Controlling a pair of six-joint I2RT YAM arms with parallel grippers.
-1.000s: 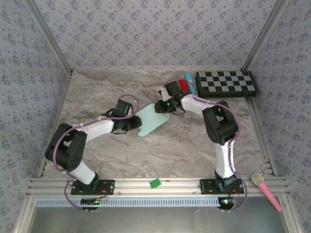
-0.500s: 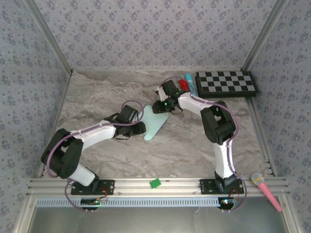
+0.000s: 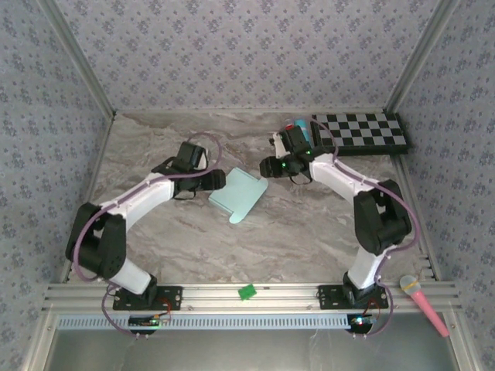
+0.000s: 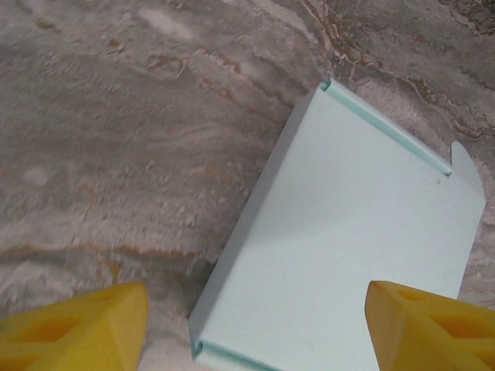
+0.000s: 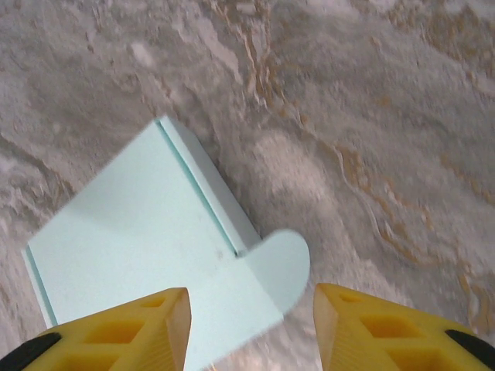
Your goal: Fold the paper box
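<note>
2 tools (image 3: 219,180) (image 3: 267,166) now off paper box (image 3: 237,194)

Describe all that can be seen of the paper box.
The paper box is thin pale aqua card, folded into a shallow box with creased edges and an end flap with a rounded tab at each end. It lies on the marbled table, between the open left gripper and open right gripper; no finger is seen touching it.

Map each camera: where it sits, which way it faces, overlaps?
Top external: above, behind the bases, facing down at the marble table; both arms, left gripper, right gripper.
Left wrist: faces down past its yellow fingers at the pale aqua-blue card paper box.
Right wrist: same, over the box's rounded flap; own yellow fingers.
Shared: all see the box.
</note>
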